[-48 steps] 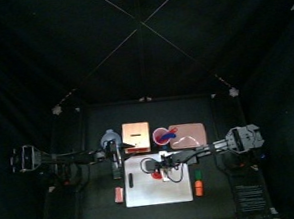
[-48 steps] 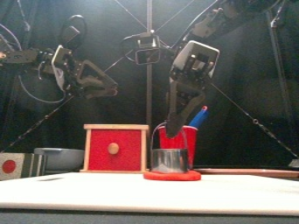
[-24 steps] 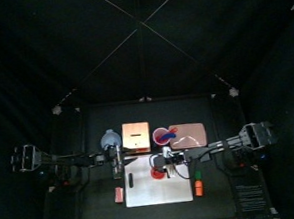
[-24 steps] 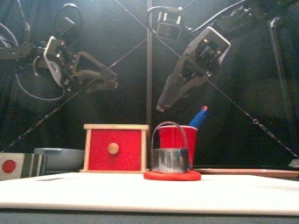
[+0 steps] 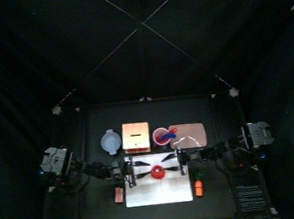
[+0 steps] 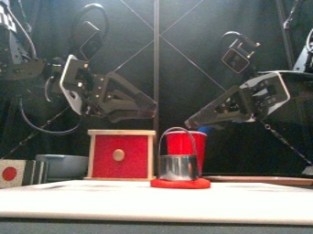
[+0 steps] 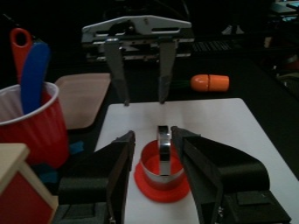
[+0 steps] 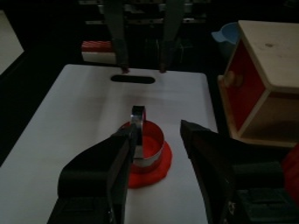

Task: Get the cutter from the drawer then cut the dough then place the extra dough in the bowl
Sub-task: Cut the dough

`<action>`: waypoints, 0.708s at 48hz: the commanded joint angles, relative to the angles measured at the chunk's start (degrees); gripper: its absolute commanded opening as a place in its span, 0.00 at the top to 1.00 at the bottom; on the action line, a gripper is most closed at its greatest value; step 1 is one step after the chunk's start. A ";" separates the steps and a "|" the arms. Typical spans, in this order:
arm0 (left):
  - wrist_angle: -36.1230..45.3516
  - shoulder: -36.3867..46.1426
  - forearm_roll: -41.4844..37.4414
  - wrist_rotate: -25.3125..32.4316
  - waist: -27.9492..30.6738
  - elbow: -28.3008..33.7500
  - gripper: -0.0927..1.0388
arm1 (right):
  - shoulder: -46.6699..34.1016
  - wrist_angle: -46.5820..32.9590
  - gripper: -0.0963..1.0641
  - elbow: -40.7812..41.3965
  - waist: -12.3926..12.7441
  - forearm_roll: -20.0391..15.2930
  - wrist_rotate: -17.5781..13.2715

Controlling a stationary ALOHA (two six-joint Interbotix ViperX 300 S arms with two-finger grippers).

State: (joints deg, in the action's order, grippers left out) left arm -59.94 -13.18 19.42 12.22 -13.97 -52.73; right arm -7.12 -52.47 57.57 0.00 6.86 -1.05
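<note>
The metal cutter [image 6: 180, 166] stands upright on the red dough disc [image 6: 180, 183], on the white board [image 5: 159, 185]. My left gripper [image 6: 149, 111] hangs open to the left of the cutter and above it. My right gripper [image 6: 193, 121] hangs open to the right, also clear of it. In the left wrist view the cutter [image 7: 163, 156] and dough [image 7: 163, 182] lie just beyond my open left gripper [image 7: 156, 140]. The right wrist view shows the cutter [image 8: 139, 144] ahead of my open right gripper [image 8: 156, 131]. The blue-grey bowl [image 5: 110, 140] sits at the back left.
The wooden box [image 6: 121, 155] with its red drawer front stands behind the board. A red cup [image 6: 188, 144] holding toy knives stands beside the pink tray [image 5: 186, 135]. A small red toy [image 5: 120, 193] lies left of the board, an orange one [image 5: 197, 188] right of it.
My right gripper let go of the cutter and rose, then drew back to the right. The left arm moved in toward the cutter and came down. The cutter stays on the dough.
</note>
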 commanded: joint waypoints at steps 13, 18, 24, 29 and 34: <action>1.67 -2.02 0.35 0.09 0.09 2.64 0.23 | 0.62 -0.79 0.21 -0.09 -1.93 -1.05 -0.18; 2.46 -2.20 0.35 0.18 0.18 2.99 0.23 | 1.05 -0.53 0.21 0.18 -2.02 -1.05 -0.35; 2.46 -3.25 0.26 0.35 0.53 4.04 0.23 | 0.97 -0.18 0.21 0.26 -1.85 -1.05 -0.53; 2.72 -4.48 0.35 0.35 1.32 5.01 0.23 | 1.23 2.02 0.21 -0.09 -2.02 -1.05 -0.70; 4.66 -4.57 0.44 0.35 2.29 6.06 0.24 | 1.93 4.92 0.21 -0.44 -2.11 -1.05 -0.88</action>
State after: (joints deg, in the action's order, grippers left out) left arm -55.99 -18.46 19.78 12.48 -12.39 -48.08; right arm -7.21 -48.43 57.92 -1.93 5.98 -1.76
